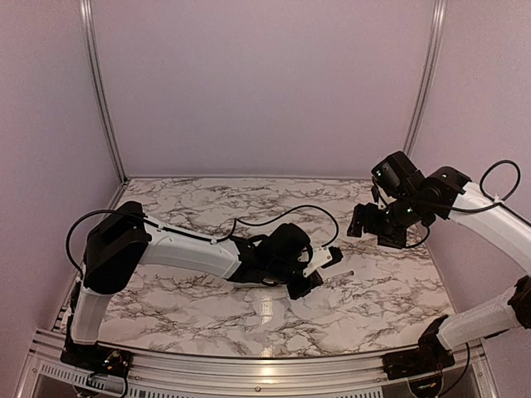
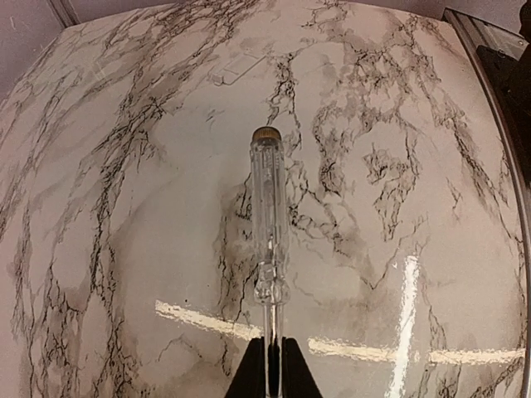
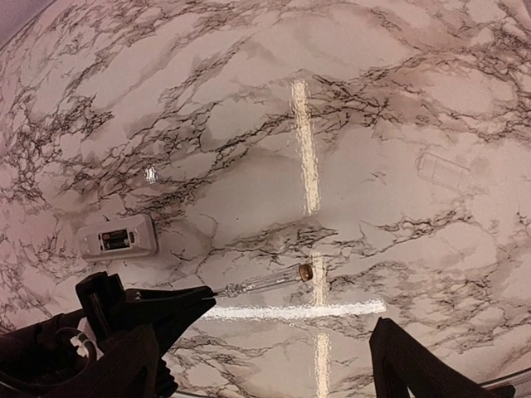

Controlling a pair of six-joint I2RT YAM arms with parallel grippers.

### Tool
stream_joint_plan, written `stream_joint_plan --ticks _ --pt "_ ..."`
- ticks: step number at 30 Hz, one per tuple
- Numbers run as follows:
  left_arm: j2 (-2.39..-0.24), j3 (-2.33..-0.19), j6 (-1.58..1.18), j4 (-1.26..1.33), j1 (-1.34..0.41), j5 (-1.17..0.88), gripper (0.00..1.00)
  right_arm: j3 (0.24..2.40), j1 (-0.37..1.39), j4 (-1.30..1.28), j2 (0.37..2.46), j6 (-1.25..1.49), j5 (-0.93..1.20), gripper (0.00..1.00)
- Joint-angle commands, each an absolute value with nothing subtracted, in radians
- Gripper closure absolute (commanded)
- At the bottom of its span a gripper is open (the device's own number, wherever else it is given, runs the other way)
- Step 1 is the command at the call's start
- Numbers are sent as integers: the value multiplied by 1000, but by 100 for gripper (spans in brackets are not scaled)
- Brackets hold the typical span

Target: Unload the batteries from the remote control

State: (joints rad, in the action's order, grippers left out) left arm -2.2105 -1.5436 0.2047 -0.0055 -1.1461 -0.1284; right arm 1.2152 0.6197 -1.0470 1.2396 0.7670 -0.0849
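The remote control [image 3: 118,239] is a small white bar lying flat on the marble table, with its dark recess facing up. It is hidden in the top view [image 1: 325,259], behind my left gripper. I cannot make out separate batteries in the recess. My left gripper [image 2: 267,366] is shut on the thin end of a clear pen-like stick [image 2: 270,215] with a brass cap, which points away over the table. In the top view this gripper [image 1: 318,280] is low at mid-table. My right gripper [image 3: 261,344] is open and empty, held above the table at the right [image 1: 362,222].
A faint flat rectangular piece [image 3: 444,170] lies on the table beyond the stick and also shows in the left wrist view [image 2: 241,68]. The stick and the left gripper's black fingers [image 3: 153,303] show in the right wrist view. A metal rail [image 1: 249,365] runs along the near edge.
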Motion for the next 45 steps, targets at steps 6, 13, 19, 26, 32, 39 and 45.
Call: stream_joint_plan --ticks 6,13,19,26,32,39,45 --pt "-2049 -1461 203 -33 -1140 -150 100 1262 609 -1009 1223 768 -40 13" --pt "-1928 -1392 217 -41 -1140 -132 100 1194 516 -984 1139 764 192 13" --pt "-1858 -1387 238 -68 -1140 -146 100 1092 431 -860 1060 769 511 14" --pt "-1795 -1402 254 -85 -1140 -166 100 1023 431 -773 1061 752 783 15" --pt "-1782 -1410 262 -93 -1139 -170 100 971 431 -735 1067 769 832 19" --pt "-1779 -1408 264 -88 -1140 -192 100 941 431 -657 1091 815 840 24" --pt "-1782 -1410 265 -75 -1140 -202 100 920 431 -600 1119 833 849 33"
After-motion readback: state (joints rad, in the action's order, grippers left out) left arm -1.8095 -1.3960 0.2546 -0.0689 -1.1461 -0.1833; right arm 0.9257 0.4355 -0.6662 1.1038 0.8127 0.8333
